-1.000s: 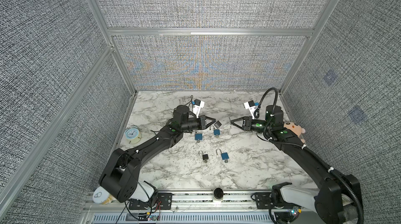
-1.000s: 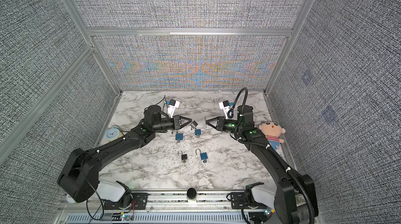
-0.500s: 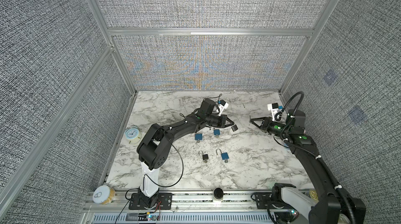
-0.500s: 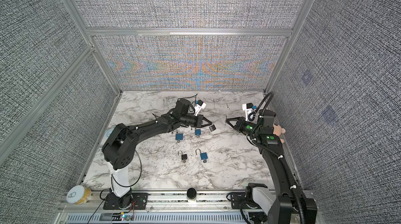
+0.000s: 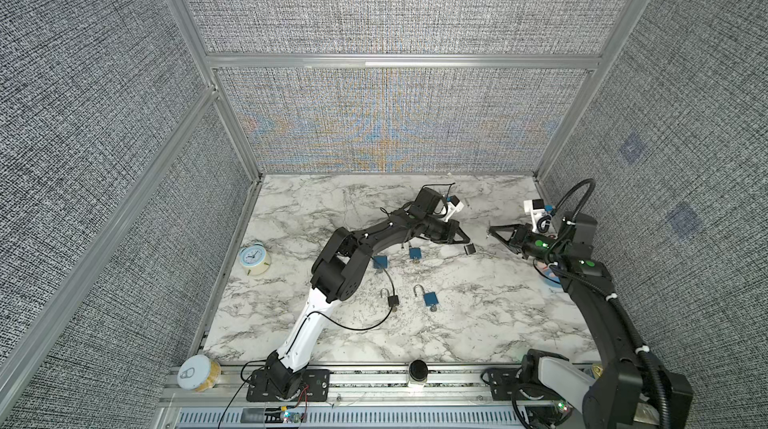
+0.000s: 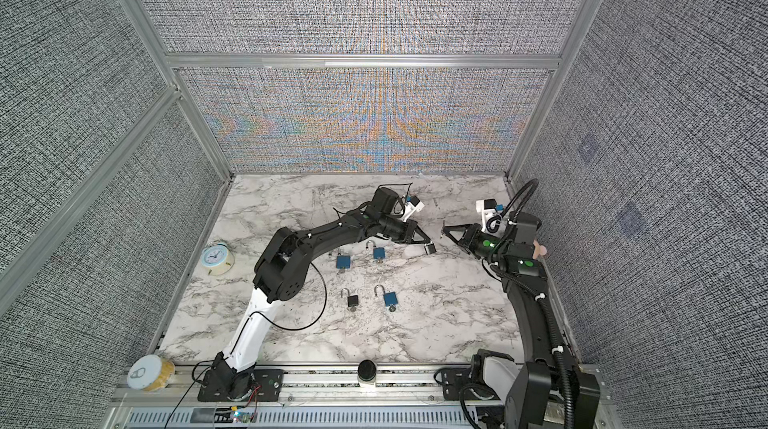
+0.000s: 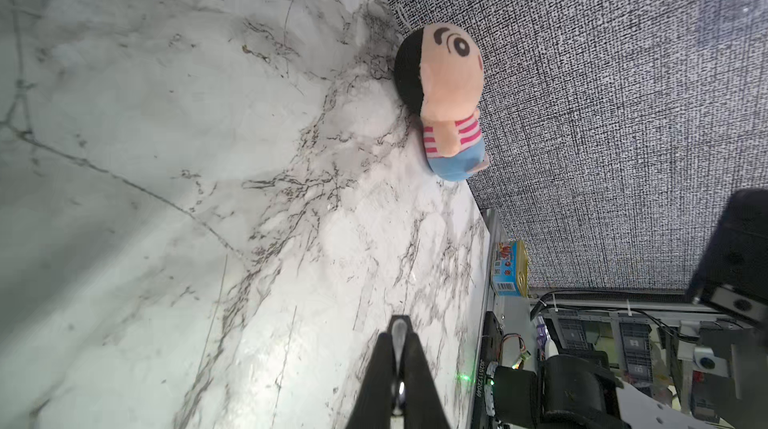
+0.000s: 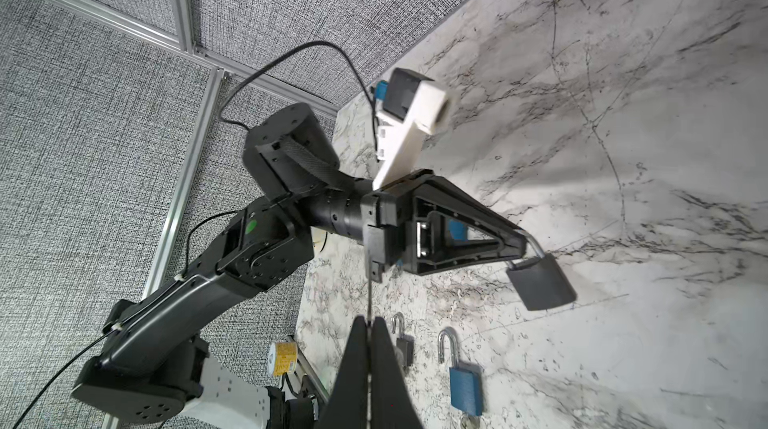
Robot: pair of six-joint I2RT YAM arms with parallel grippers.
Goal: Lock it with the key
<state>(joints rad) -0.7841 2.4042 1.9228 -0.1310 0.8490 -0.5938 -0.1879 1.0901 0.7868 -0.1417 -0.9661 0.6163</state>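
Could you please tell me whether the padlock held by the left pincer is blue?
No, the padlock that the left pincer grips by its shackle has a dark grey body.

A padlock hangs just below my left jaws, across from the key at the tip of my right jaws. Four more padlocks lie on the surface, nearer me than both jaws.

Bright, even overhead light, soft shadows on the marble table, rainbow moiré across the woven back wall, wide-angle stretch toward the corners, glare patch and blurred near foreground in the left wrist view.
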